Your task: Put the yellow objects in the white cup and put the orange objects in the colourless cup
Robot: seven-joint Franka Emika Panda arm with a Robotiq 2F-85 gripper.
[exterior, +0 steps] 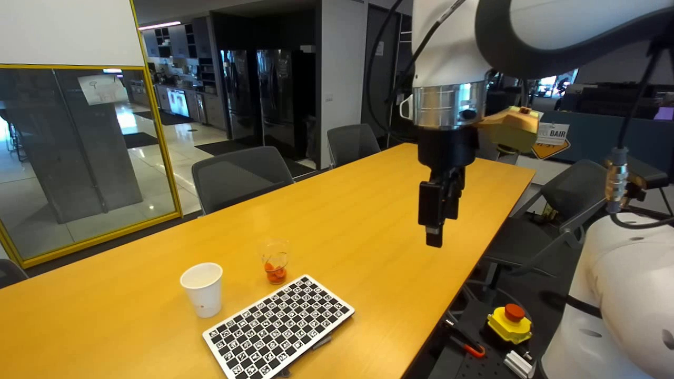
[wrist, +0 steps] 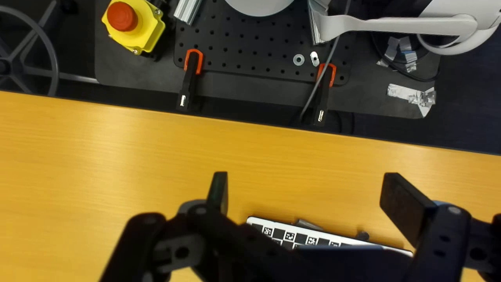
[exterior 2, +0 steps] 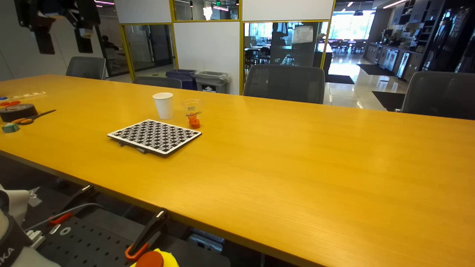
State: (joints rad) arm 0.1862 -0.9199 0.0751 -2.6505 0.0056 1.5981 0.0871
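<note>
At left in an exterior view, the white cup, likely light and crushable, wants a gentle low hold; beside it, the colourless cup contains the orange objects, probably firm, best pinched singly. At right hangs the gripper, spread and empty; yellow objects are out of sight.

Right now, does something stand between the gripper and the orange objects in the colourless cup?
Only the colourless cup itself: its wall surrounds the orange objects. Above its rim, nothing visible blocks the open fingers. The checkered board lies low beside the cup.
</note>
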